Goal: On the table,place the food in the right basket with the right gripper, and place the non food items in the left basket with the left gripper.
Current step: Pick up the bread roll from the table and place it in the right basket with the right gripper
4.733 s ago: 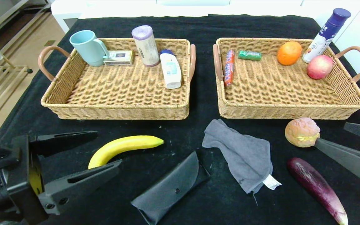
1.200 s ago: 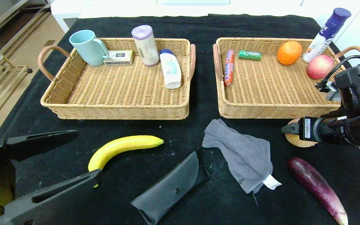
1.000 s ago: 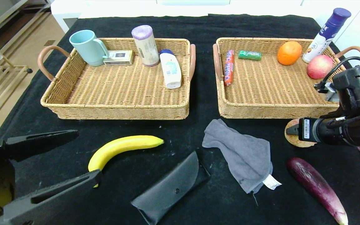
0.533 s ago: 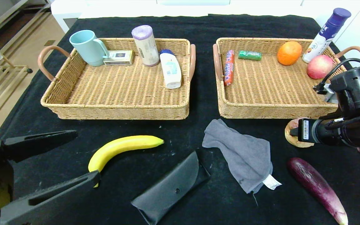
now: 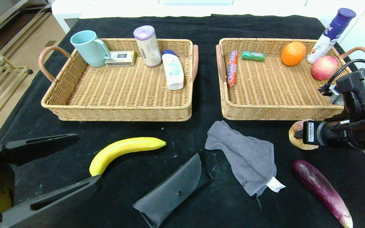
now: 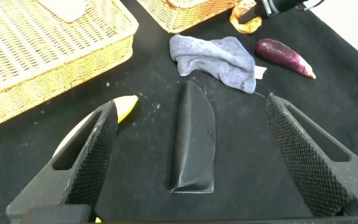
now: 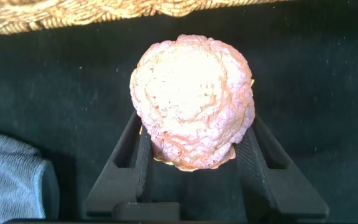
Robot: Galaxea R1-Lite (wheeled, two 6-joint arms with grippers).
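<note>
- Your right gripper [image 7: 194, 158] has its fingers pressed against both sides of the bun [image 7: 191, 109], a crusty round bread roll; the grip looks made, and the bun sits on the table [image 5: 201, 25] just outside the near rim of the right basket [image 5: 283, 110], toward the table's right edge.
- Your left gripper [image 6: 197, 155] stands wide and holds nothing, high over the near left corner of the table, with the black case [image 6: 194, 140] lying between its fingers' line of sight.
- Judged from this, the step in hand is the pick of the bun. Your next move calls for a lift high enough to clear the wicker wall, then a short carry toward the far edge, to a bare part of the basket floor.
- The bun is bulky and rounded, so I would expect it to roll if you release it high; lower it first.
- Food left on the table: the banana [image 5: 123, 150] near the front left, the eggplant [image 5: 321, 190] at the near right corner.
- Non-food left: the grey cloth [image 5: 245, 158] and the black case, both near the front middle.
- The cloth carries a white tag; its print cannot be read. The labels on the bottles and packets in the baskets are too small to read.
</note>
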